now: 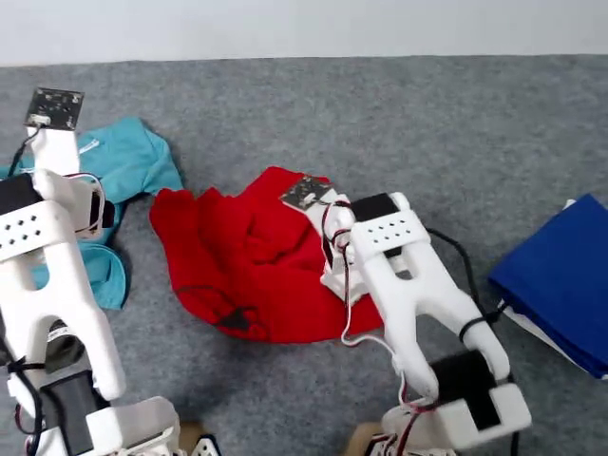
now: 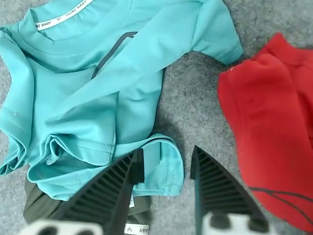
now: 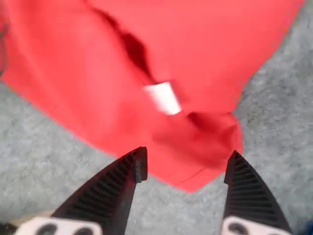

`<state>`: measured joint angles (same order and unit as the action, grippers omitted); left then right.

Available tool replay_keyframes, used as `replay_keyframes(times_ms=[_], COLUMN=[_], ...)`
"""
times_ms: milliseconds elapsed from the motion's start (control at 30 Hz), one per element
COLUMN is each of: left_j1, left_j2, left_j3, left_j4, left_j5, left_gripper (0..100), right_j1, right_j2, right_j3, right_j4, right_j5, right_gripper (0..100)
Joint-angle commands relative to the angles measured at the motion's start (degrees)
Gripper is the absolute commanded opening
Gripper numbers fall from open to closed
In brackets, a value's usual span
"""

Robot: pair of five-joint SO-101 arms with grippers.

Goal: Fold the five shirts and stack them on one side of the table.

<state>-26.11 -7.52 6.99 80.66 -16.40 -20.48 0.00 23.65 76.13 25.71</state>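
The bench is covered with a grey, carpet-like surface. A crumpled teal shirt is spread at its left side, and a dark olive garment is partly tucked under it. A red shirt is bunched near the middle, just beside the teal one. A blue shirt is laid flat at the right edge, well apart from the red.

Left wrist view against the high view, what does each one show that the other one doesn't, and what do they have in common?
Left wrist view: a dark olive garment under the teal shirt, plus the print on that shirt's white neck label. High view: a blue shirt off to one side and the right arm over the red shirt. Shared: teal shirt, red shirt beside it, grey table.
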Motion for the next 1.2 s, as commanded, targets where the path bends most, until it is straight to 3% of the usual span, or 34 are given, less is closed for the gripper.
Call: replay_keyframes(times_ms=[0, 200, 500, 767, 933, 1167], left_j1=[0.3, 0.1, 0.3, 0.4, 0.4, 0.4], left_j2=[-2.1, -2.1, -2.1, -2.1, -2.1, -1.8], left_j3=[-0.2, -0.2, -0.2, -0.2, -0.1, -0.1], left_j4=[-0.7, -0.6, -0.6, -0.7, -0.6, -0.6], left_j5=[0.5, 0.5, 0.5, 0.5, 0.5, 0.5], left_gripper=[17, 17, 17, 17, 17, 17], right_j1=[3.4, 5.4, 5.5, 6.0, 6.5, 7.3], right_j2=[4.4, 9.3, 9.8, 9.6, 9.8, 6.5], right_j3=[-2.8, -17.2, -46.7, -64.5, -64.9, -39.4], right_j4=[-2.2, 3.6, 14.5, 15.7, 27.2, 26.5], right_j5=[-0.2, -0.1, 3.9, 5.5, 6.2, 10.9], right_gripper=[23.9, 0.5, 1.0, 1.0, 1.0, 1.0])
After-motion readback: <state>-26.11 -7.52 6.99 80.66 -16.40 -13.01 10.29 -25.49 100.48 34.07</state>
